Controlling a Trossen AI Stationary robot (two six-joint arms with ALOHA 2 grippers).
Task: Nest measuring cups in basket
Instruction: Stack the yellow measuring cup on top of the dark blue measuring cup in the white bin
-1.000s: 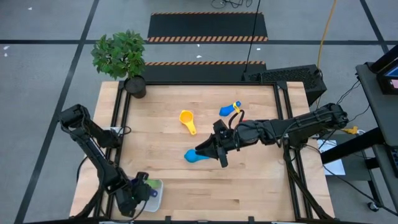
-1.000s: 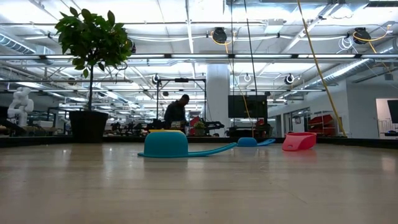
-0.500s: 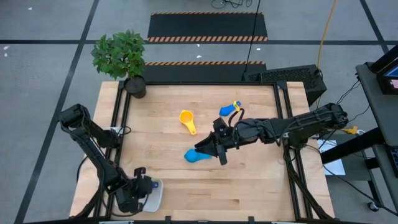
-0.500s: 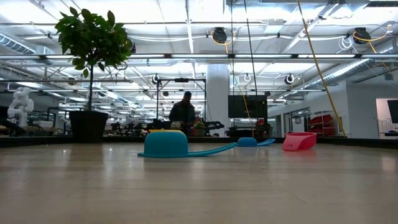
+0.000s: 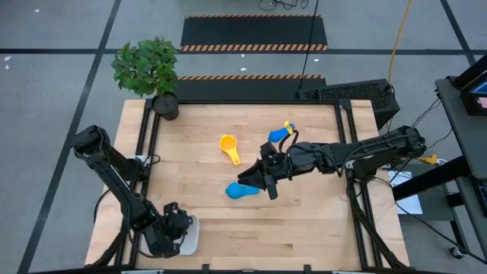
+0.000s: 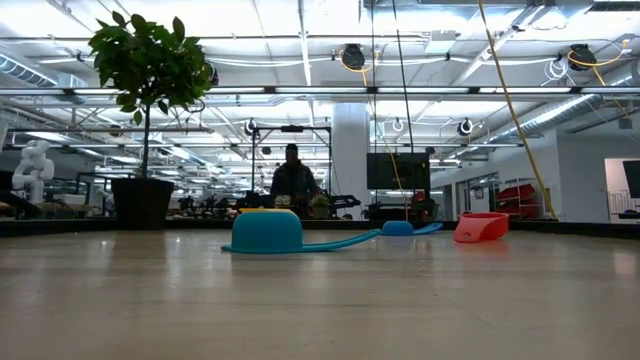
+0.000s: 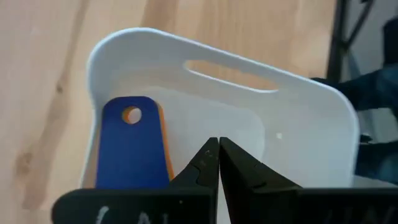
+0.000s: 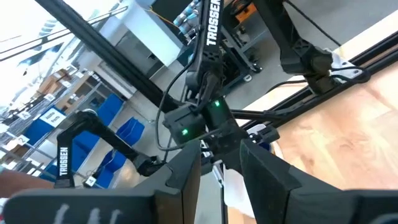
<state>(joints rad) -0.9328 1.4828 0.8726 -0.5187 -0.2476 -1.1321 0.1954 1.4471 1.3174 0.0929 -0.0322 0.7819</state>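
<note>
The white basket (image 7: pixel 298 106) stands at the table's near left corner (image 5: pixel 192 230). In it lies a dark blue cup handle (image 7: pixel 130 149) on top of an orange one (image 7: pixel 165 144); their bowls are hidden. My left gripper (image 7: pixel 217 149) hovers shut over the basket, nothing between its fingers. A light blue cup (image 5: pixel 242 190) lies upside down mid-table, its rim on the wood (image 6: pixel 265 232). My right gripper (image 5: pixel 262 181) hangs level well above it, its fingers (image 8: pixel 186 171) apart and empty. A yellow cup (image 5: pixel 228 146), a blue cup (image 5: pixel 280 135) and a red cup (image 6: pixel 480 227) lie farther back.
A potted plant (image 5: pixel 156 76) stands at the far left corner. Black rails (image 5: pixel 346 144) run along the table's left and right sides. A person (image 6: pixel 292 180) stands in the room beyond the table. Bare wood lies between the basket and the light blue cup.
My left gripper has rolled about its own axis over the basket, staying shut, and now covers more of the basket in the high view. The person in the room behind has stepped a little to the right.
</note>
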